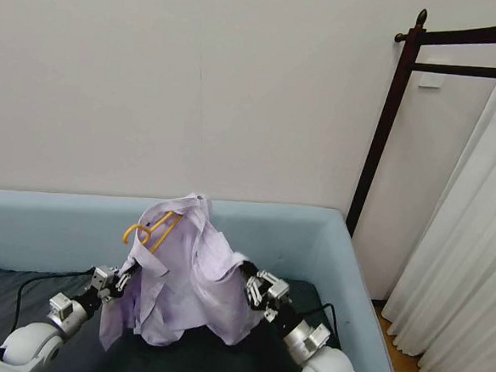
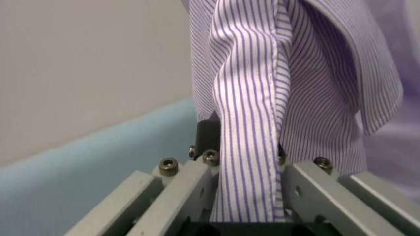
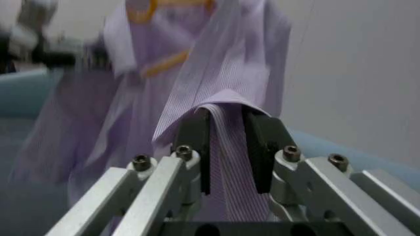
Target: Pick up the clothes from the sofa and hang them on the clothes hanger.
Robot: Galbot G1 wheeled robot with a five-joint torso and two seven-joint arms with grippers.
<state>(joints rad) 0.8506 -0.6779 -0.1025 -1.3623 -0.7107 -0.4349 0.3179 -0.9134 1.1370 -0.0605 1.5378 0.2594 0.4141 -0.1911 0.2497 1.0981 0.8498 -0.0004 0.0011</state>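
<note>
Two hands are at one garment. The left hand [image 1: 115, 281] is closed on a fold of the striped shirt [image 1: 186, 275]. In the left wrist view that fold runs straight down between the fingers [image 2: 208, 133] of the left hand [image 2: 244, 147]. The right hand [image 1: 255, 289] is partly open at the shirt's opposite edge. In the right wrist view its dark pads [image 3: 194, 142] stand apart beneath a narrow ridge of cloth, with the right hand [image 3: 227, 147] centred on it.

Position of the garment: the shirt is raised above the sofa [image 1: 59, 215], stretched like a tent between the two hands. Its collar forms the peak, and its lower hem reaches down to the dark seat. A yellow hanger [image 1: 149, 228] sits inside the collar, with its hook projecting on the left-hand side of the peak.

Governing relation: the clothes rack [image 1: 386, 128] stands beyond the sofa's right end, near the curtain [image 1: 473, 253]. Its crossbar is well above the shirt's peak. The rack therefore lies to the right of and above the load. The right hand is the nearer one, while the hook is on the far side, closer to the left hand.

Assessment: the pickup appears complete and the hanging is not yet done. The transfer calls for a lift and a carry to the right, and the hook probably has to be turned toward the bar.
</note>
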